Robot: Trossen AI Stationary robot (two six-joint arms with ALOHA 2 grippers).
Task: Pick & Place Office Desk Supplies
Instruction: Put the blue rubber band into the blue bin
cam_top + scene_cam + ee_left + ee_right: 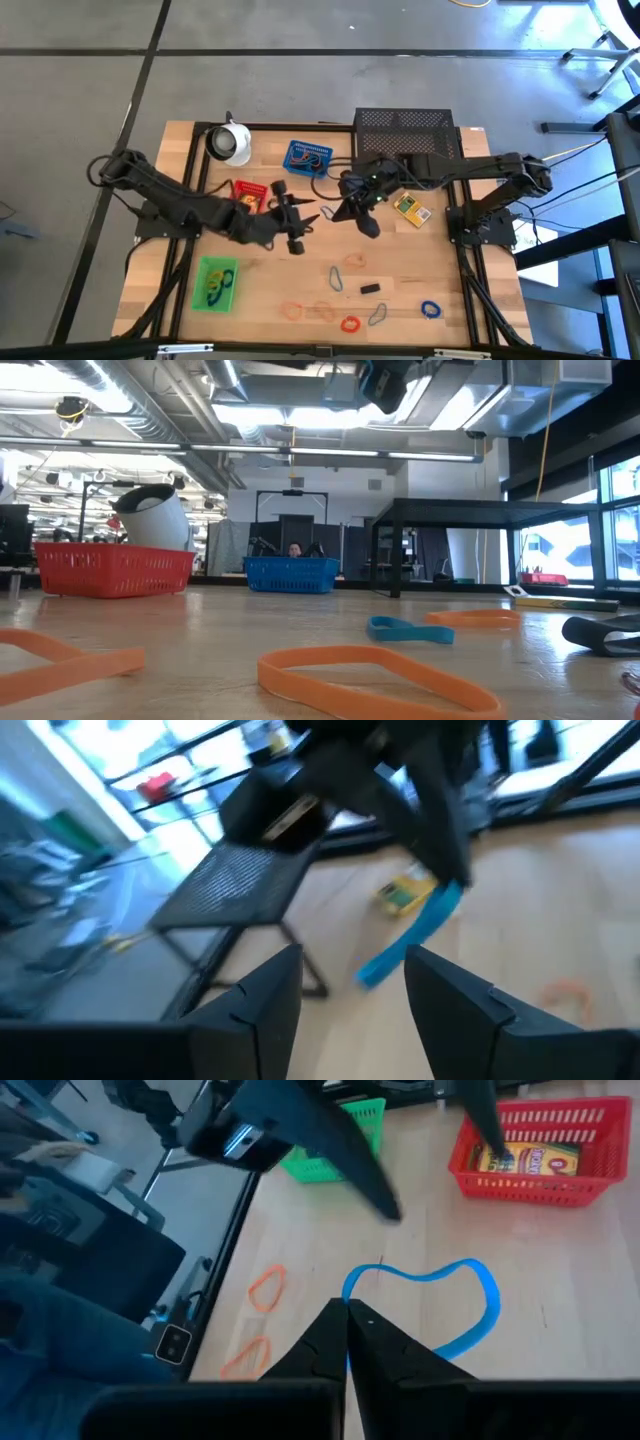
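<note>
Here the right hand (348, 1320), pinched on a blue band (470, 1305), lifts it mid-worktop for handover; the left hand (350, 985), part open, moves in toward it.

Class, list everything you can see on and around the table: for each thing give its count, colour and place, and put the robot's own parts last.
Red tray: one, red, back left of centre, holds a yellow item.
Blue tray: one, blue, back centre.
Green tray: one, green, front left, bands inside.
White cup-like object: one, white, back left.
Mesh rack: one, black, back right.
Yellow box: one, yellow, right of centre.
Loose bands: several; orange, red, blue; front of table.
Black clip: one, front centre.
Blue band: one, held by the right gripper.
Left gripper: part open, mid-table.
Right gripper: shut on the blue band, facing the left gripper.
</note>
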